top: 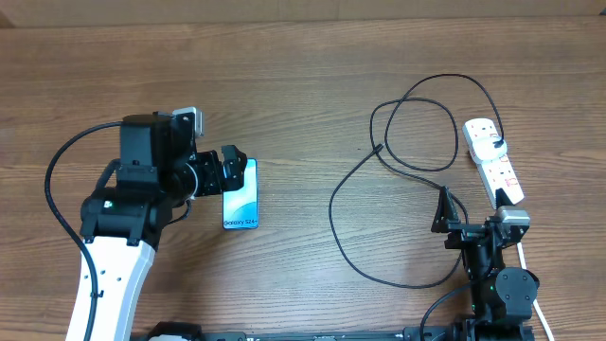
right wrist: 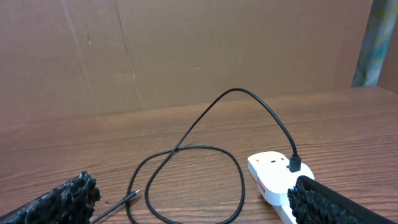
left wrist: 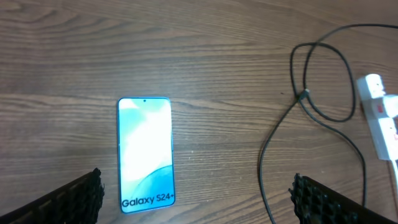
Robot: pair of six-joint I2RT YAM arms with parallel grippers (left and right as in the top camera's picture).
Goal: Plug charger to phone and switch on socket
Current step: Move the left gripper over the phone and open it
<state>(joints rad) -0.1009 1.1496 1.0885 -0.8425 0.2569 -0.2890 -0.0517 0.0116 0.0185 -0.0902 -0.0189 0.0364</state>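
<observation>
The phone [top: 240, 195] lies flat left of centre, its blue-teal screen lit and face up. My left gripper [top: 225, 170] hovers over its far-left corner. In the left wrist view the gripper [left wrist: 199, 202] is open and empty, and the phone [left wrist: 145, 152] lies between the fingers. The charger's black cable [top: 333, 210] loops across the right half of the table. Its white adapter [top: 488, 142] sits in the far end of the socket strip [top: 502, 175]. The plug tip [right wrist: 132, 194] lies loose near my right gripper [right wrist: 199, 208], which is open and empty.
The socket strip's white cord [top: 532, 284] runs down past the right arm's base. The strip also shows in the left wrist view [left wrist: 380, 121] and the right wrist view [right wrist: 270, 177]. A brown cardboard wall [right wrist: 186, 50] stands behind the table. Bare wood lies between phone and cable.
</observation>
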